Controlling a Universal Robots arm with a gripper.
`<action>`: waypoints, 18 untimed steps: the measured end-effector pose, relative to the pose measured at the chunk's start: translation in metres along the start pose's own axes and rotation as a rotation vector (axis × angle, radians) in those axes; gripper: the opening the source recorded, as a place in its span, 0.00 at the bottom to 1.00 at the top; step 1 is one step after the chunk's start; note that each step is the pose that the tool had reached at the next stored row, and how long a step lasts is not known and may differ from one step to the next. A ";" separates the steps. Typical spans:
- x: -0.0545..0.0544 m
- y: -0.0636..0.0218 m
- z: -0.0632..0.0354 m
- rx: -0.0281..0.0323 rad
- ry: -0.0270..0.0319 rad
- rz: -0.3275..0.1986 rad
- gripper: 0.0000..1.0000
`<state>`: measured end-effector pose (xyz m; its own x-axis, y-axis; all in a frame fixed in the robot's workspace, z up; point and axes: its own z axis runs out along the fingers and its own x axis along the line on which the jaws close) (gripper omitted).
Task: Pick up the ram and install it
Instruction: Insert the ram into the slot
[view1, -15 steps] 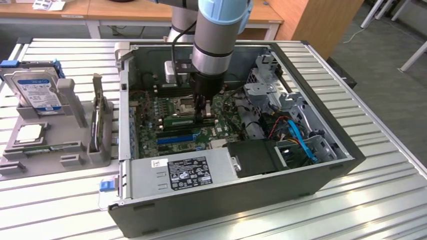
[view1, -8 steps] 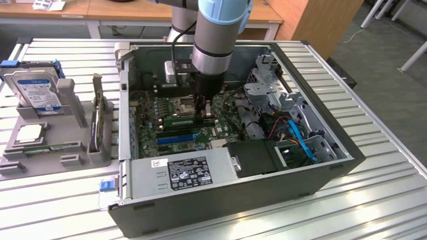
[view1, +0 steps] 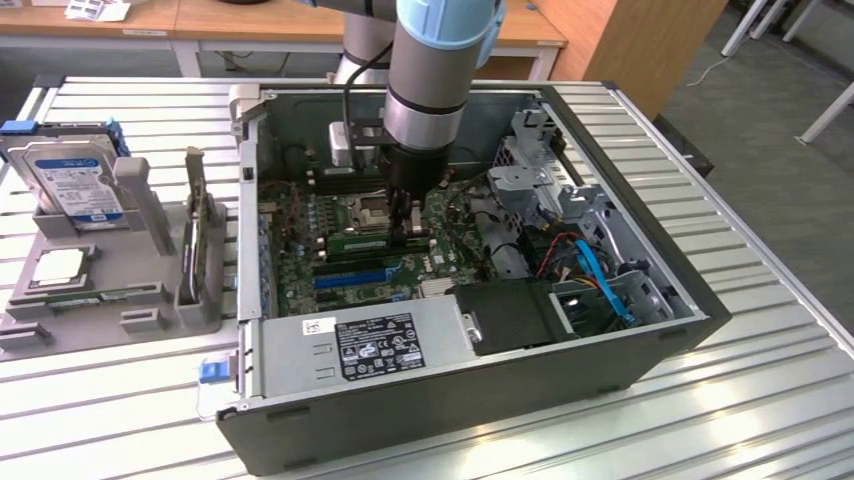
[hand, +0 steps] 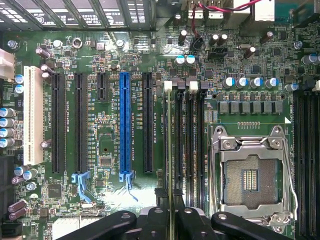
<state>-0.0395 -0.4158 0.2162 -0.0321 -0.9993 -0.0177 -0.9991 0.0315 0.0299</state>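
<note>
Inside the open computer case (view1: 667, 330) my gripper (view1: 407, 222) reaches down over the motherboard (view1: 300, 225). In the wrist view the ram (hand: 170, 150) appears edge-on as a thin greenish strip that runs from between the fingers along the leftmost of the black memory slots (hand: 192, 145). The gripper (hand: 170, 217) is shut on the ram. In the exterior view the ram (view1: 378, 241) is a long green stick lying low at the slots, just under the fingers. I cannot tell whether it is seated in the slot or just above it.
A blue expansion slot (hand: 125, 125) and black slots lie beside the memory slots, and the open CPU socket (hand: 250, 175) lies on the other side. The power supply (view1: 360, 340), blue cables (view1: 601, 280) and drive cage (view1: 534, 170) crowd the case. A hard drive (view1: 74, 180) stands on a grey fixture at the exterior view's left.
</note>
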 end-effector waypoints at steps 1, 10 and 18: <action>0.000 0.0000 0.0000 -0.0001 0.0000 0.000 0.14; -0.001 0.0000 0.0000 -0.0001 0.0000 0.000 0.14; -0.001 -0.0001 0.0032 0.0003 0.0000 0.000 0.14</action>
<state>-0.0395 -0.4150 0.2130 -0.0320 -0.9993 -0.0177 -0.9991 0.0315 0.0297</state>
